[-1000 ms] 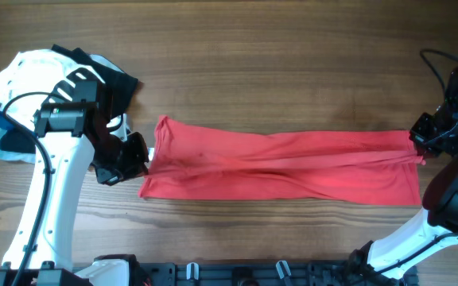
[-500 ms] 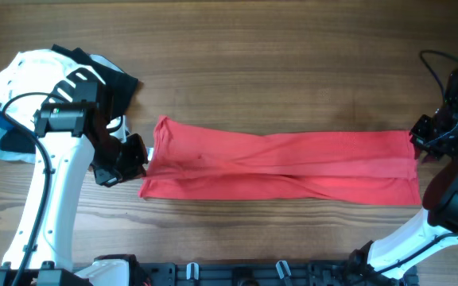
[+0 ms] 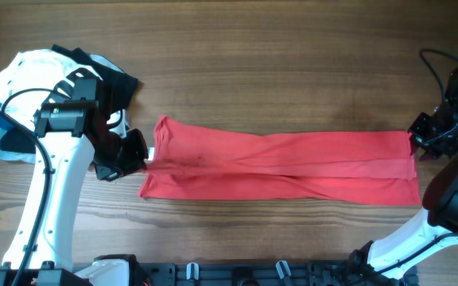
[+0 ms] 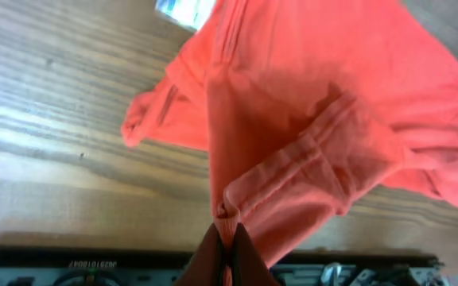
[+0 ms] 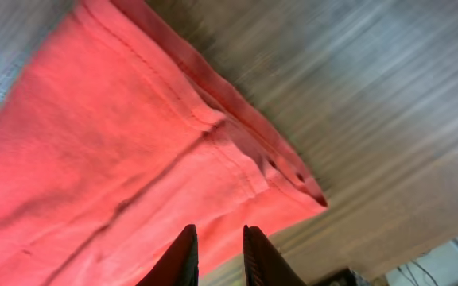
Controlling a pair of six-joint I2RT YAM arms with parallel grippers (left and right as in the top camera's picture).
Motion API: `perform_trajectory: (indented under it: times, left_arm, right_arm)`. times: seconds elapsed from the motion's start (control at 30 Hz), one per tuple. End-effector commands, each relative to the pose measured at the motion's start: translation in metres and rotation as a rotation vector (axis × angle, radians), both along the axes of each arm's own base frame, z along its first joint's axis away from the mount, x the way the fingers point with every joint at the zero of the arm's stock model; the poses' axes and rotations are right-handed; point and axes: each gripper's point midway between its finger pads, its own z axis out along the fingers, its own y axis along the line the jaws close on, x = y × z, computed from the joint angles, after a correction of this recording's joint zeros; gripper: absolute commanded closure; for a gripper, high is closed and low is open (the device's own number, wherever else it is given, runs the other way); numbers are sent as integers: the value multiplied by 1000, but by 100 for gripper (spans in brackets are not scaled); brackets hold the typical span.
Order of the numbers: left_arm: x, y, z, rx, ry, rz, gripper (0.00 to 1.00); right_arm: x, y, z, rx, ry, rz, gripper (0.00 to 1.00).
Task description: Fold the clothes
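Red T-shirt point(image 3: 281, 165) lies folded into a long flat band across the middle of the wooden table point(image 3: 277, 56), running from 9 o'clock to 3 o'clock in the overhead view. The left gripper point(image 3: 137, 155) sits at the band's 9 o'clock end. In the left wrist view its fingers point(image 4: 213, 250) are pressed together, pinching a bunched seam edge of the shirt, with the white neck tag point(image 4: 183, 9) at 12 o'clock. The right gripper point(image 3: 420, 143) is at the 3 o'clock end, by the upper corner of the hem. In the right wrist view its fingers point(image 5: 183, 254) stand slightly apart with nothing between them, and the shirt's corner lies flat just beyond the tips. Pile of white, black and light blue garments point(image 3: 14, 75) sits at 10 o'clock, partly under the left arm, apart from the shirt.
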Motion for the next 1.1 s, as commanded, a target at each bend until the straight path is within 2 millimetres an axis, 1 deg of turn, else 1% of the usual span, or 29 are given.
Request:
perform_trajectory:
  times: [0.0,0.07,0.13,0.2,0.23,0.37,0.4,0.47,0.53,0.73,0.9,0.97,1.03,1.07]
  left_arm:
    - [11,1,1,-2,-57,-7,96]
    - [24,0,2,-1,-111,-10,96]
    - [35,-3,3,-1,-156,-22,96]
    - [48,-13,4,-5,-214,-58,96]
    - [58,-26,2,-10,-244,-101,96]
    - [70,-51,-11,-4,-261,-187,96]
    - [76,-60,-22,13,-255,-219,96]
    - [80,-68,-32,14,-248,-241,96]
    - [87,-76,-48,19,-232,-264,96]
    - [106,-79,-84,52,-215,-269,96]
    - [125,-80,-93,63,-263,-263,96]
    - [126,-76,-99,90,-254,-258,96]
    - [122,-70,-108,122,-219,-256,95]
    - [120,-68,-113,137,-204,-256,94]
  right_arm:
    - [-1,13,-12,60,-33,25,80]
    - [-8,19,-30,72,-24,23,80]
    - [-14,21,-41,76,-19,22,79]
    - [-17,30,-55,109,-33,16,77]
    - [-21,34,-61,118,-33,14,76]
    - [-21,34,-64,116,-35,14,76]
    - [-21,34,-64,117,-35,14,75]
    - [-21,34,-64,116,-35,14,75]
    - [-21,34,-64,117,-35,14,75]
    - [-21,34,-64,116,-35,14,75]
    - [-20,34,-64,115,-38,14,75]
    - [-21,34,-64,115,-38,15,75]
    - [-20,34,-64,115,-39,14,75]
    - [-20,34,-64,117,-39,14,68]
